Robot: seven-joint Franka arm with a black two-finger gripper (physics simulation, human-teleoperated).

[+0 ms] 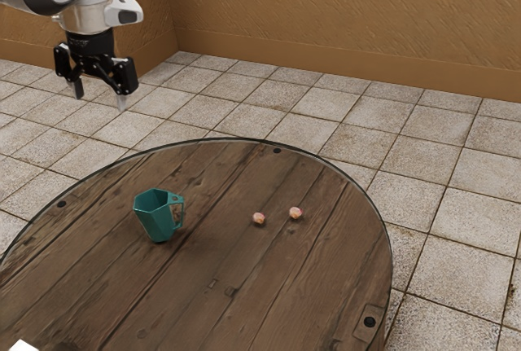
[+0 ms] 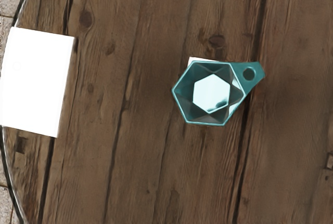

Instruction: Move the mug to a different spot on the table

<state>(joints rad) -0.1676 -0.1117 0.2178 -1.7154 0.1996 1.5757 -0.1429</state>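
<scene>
Closest to me lay the round bench of dark weathered planks [image 1: 269, 302], with a flat white rectangular sheet [image 2: 36, 89] resting at its rim. Two small pinkish-orange balls [image 1: 259, 218] sat near each other toward the exterior view's right, apart from the teal faceted mug [image 1: 159, 214]. That mug stood upright on the bench's exterior-view-left half, long axis vertical, mouth upward, handle pointing toward the balls and away from the sheet. High up, well apart from the mug, the black pincer [image 1: 100, 100] hung with fingers spread, empty.
</scene>
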